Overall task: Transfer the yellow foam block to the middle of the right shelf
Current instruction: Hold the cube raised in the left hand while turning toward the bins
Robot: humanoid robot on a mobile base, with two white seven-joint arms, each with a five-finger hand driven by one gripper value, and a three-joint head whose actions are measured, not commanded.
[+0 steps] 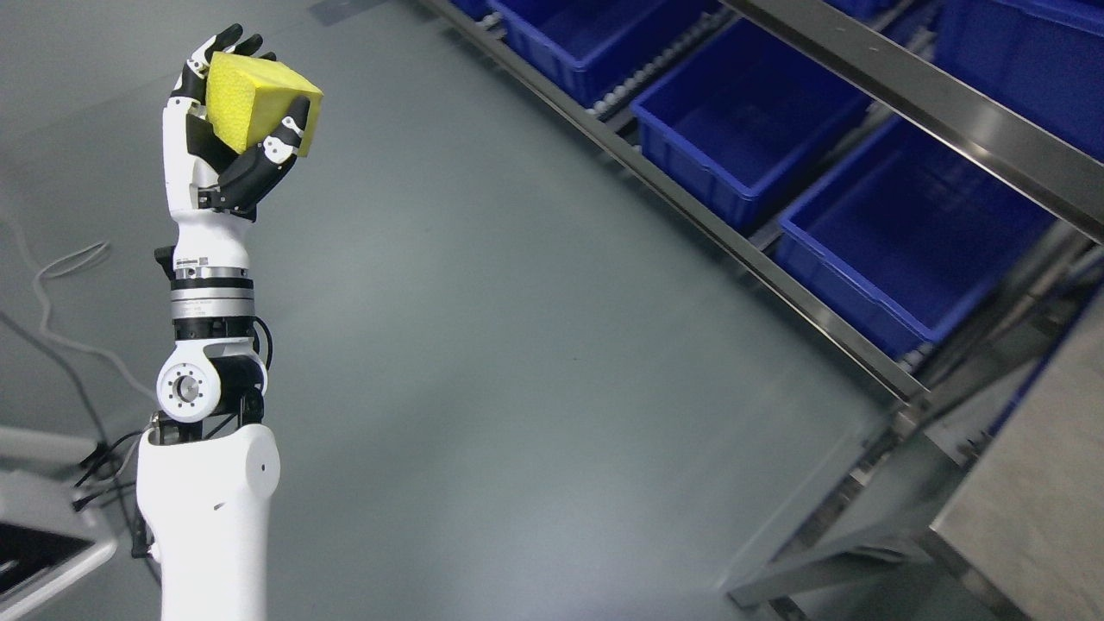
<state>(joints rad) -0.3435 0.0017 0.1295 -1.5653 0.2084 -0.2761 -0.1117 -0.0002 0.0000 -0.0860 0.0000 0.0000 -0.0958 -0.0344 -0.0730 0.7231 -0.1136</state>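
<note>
While the white arm stands straight up from the floor side, the left hand (226, 129) squeezes the yellow foam block (259, 102) between its black fingers (226, 39) and thumb. Off to the hand's right sits the metal shelf (776, 250), far from the block, with blue bins (906, 233) inside it.

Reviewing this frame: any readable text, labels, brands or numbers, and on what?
None can be read.
A small label on the wrist of the left arm, below the left hand holding the yellow foam block: print too small and blurred to read.
Blue bins and metal shelf rails: no visible text.
</note>
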